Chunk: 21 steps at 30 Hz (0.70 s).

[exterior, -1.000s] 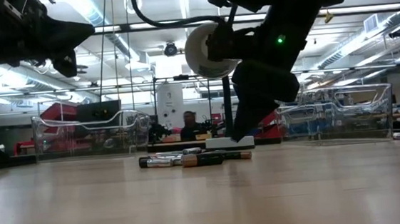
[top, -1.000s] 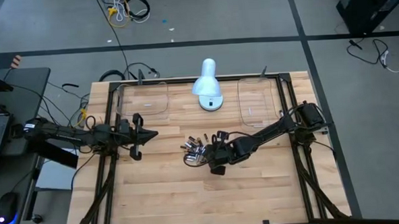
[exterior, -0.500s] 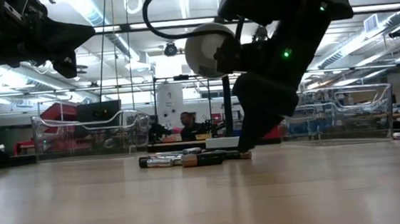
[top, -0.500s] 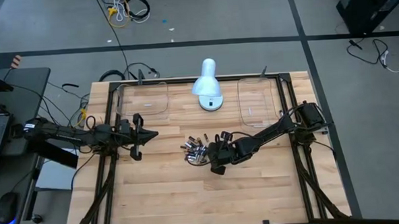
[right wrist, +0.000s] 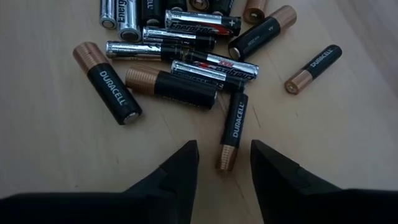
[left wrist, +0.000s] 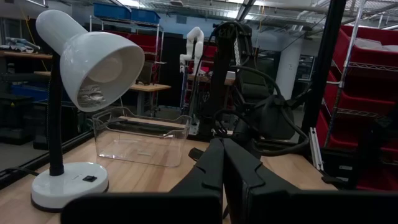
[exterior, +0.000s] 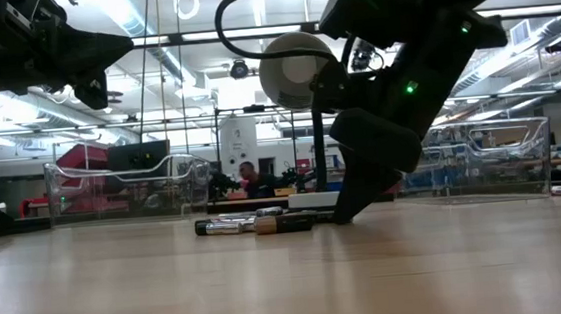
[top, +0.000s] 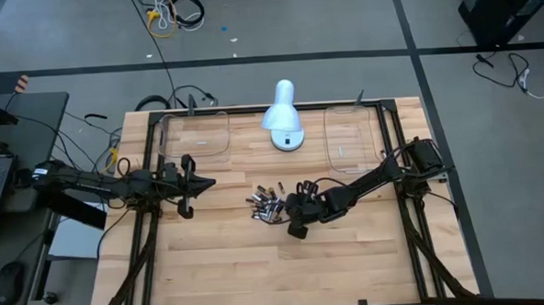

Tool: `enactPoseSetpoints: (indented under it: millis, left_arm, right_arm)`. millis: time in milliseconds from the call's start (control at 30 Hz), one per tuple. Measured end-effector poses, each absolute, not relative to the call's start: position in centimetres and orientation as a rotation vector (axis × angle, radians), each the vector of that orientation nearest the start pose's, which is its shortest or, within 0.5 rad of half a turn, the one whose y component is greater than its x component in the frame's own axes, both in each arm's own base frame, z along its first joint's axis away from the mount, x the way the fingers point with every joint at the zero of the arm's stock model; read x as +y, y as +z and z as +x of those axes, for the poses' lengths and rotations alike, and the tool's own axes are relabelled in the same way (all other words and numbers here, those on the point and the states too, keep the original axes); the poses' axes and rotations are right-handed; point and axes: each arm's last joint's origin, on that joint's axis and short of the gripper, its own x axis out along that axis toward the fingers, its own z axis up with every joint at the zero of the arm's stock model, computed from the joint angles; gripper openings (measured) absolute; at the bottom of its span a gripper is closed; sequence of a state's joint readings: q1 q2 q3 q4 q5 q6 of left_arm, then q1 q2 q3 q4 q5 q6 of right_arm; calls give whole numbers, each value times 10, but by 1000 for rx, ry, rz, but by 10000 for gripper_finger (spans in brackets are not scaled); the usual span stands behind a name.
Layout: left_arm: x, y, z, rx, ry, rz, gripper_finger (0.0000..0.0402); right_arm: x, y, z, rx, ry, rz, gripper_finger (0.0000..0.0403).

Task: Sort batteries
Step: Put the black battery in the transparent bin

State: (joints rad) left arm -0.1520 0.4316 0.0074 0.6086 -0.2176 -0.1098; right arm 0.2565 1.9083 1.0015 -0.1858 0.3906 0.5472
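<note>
Batteries (top: pixel 267 206) lie in a loose heap near mid-table, just in front of the white lamp (top: pixel 282 117); in the high view they are too small to count or sort by colour. R wrist view is the clearest look: pile (right wrist: pixel 180 56) of silver and black-and-copper cells, some stacked over others, so lower ones partly covered; top row cut off by the frame edge, labels there only half readable.

R gripper (right wrist: pixel 224 163) is low over the wood at the near edge of the heap, fingers partly open, nothing held; one small black-copper cell (right wrist: pixel 232 130) lies lengthwise w/ its copper end in the gap betw. the fingers (right wrist: pixel 180 168); can't tell if either finger touches it. In the low view the R arm's bulk (exterior: pixel 379 139) hides the right end of the heap; only a few cells (exterior: pixel 256 222) show as a thin row on the table. High view: R gripper (top: pixel 295 209) blocks the spot where it meets the pile.

L gripper (top: pixel 202 183) waits well apart at the table's left side, above the surface, fingers (left wrist: pixel 214 171) pressed together, empty; its wrist view looks past the lamp (left wrist: pixel 87 62) to a clear tray (left wrist: pixel 142 135). Two clear trays (top: pixel 196 135) (top: pixel 352 138) at the back corners; contents hard to make out.
</note>
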Motion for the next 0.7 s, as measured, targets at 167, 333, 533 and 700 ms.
enactPoseSetpoints:
  millis: [167, 333, 533, 700]
  left_arm:
    - [-12, 185, 122, -185, 55, -143, 2]
    - [-12, 185, 122, -185, 55, -143, 2]
    - [-12, 185, 122, -184, 55, -143, 2]
    - [-12, 185, 122, -184, 55, -143, 2]
  right_arm:
    - [75, 110, 338, 974, -401, 181, 113]
    - [72, 109, 338, 982, -407, 183, 77]
    - [71, 108, 337, 993, -409, 173, 26]
    - [71, 108, 337, 997, -406, 164, 10]
